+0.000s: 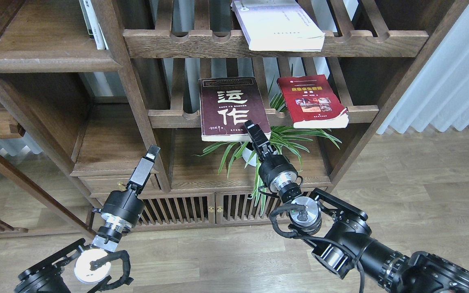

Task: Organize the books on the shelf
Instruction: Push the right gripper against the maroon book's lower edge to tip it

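Right pincer (252, 127): centre of the frame, its tip overlapping the lower right corner of the maroon book; seen narrow and dark, so I cannot tell whether the fingers are apart or pinching the cover.
Left pincer (151, 154): lower left of centre, tilted up toward the right, in front of a bookcase post; fingers not separable, state cannot be told, nothing seen in it.
Maroon book (233, 108): centre, lying on the middle slatted rack (169, 118), its lower edge overhanging the notched front rail.
Red book (312, 101): right of the maroon one on the same rack, angled, apart from it.
White-lavender book (279, 24): top centre, flat on the upper slatted rack (153, 42), overhanging its front.
Shelf (47, 61): upper left, a solid board; standing books (92, 24) sit at its right end.
Plant (283, 140): below the middle rack, behind the right arm.
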Controlling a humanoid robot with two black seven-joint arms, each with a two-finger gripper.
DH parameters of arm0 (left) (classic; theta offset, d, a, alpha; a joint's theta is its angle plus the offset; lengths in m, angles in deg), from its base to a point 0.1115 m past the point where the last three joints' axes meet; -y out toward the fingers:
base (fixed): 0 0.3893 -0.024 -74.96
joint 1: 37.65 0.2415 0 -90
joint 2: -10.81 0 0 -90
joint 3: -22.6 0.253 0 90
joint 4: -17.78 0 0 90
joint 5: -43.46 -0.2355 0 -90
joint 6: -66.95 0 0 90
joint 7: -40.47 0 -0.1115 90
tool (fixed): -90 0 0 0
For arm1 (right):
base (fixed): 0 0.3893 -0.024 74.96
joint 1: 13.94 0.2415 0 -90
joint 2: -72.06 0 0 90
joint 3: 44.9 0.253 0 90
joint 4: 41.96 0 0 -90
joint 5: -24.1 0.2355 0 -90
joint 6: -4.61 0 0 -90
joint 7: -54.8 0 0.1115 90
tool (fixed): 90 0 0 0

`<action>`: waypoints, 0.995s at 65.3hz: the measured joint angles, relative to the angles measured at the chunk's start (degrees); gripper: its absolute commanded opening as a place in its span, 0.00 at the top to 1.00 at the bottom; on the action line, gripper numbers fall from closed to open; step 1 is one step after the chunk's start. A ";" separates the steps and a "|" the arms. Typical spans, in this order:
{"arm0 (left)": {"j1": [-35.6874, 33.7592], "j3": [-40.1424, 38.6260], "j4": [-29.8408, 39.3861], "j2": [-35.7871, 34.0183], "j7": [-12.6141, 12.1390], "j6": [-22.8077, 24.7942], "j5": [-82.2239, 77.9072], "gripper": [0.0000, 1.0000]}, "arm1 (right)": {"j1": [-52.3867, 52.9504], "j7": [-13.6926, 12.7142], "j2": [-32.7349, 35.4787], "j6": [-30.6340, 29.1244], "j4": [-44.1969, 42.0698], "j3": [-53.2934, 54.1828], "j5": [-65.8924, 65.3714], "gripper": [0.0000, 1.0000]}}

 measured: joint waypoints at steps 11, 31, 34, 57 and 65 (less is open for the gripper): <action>0.01 0.04 -0.01 0.05 0.00 0.00 0.00 0.00 | 1.04 -0.36 0.00 0.24 -0.46 0.12 0.11 0.18; 0.20 0.30 -0.01 0.12 0.00 0.00 0.00 0.00 | 1.22 -0.87 0.00 0.40 -1.15 0.31 0.25 0.58; 0.21 0.34 -0.01 0.12 0.00 0.00 0.00 0.00 | 1.22 -0.83 0.00 0.17 -1.16 0.40 0.34 0.64; 0.37 0.37 -0.06 0.12 0.00 0.00 0.01 0.01 | 0.58 -0.37 0.00 -4.72 -2.23 0.48 2.22 0.97; 0.55 0.37 -0.19 0.12 0.00 0.00 0.90 0.01 | -1.23 -0.34 0.00 -9.45 -3.19 0.65 2.20 0.97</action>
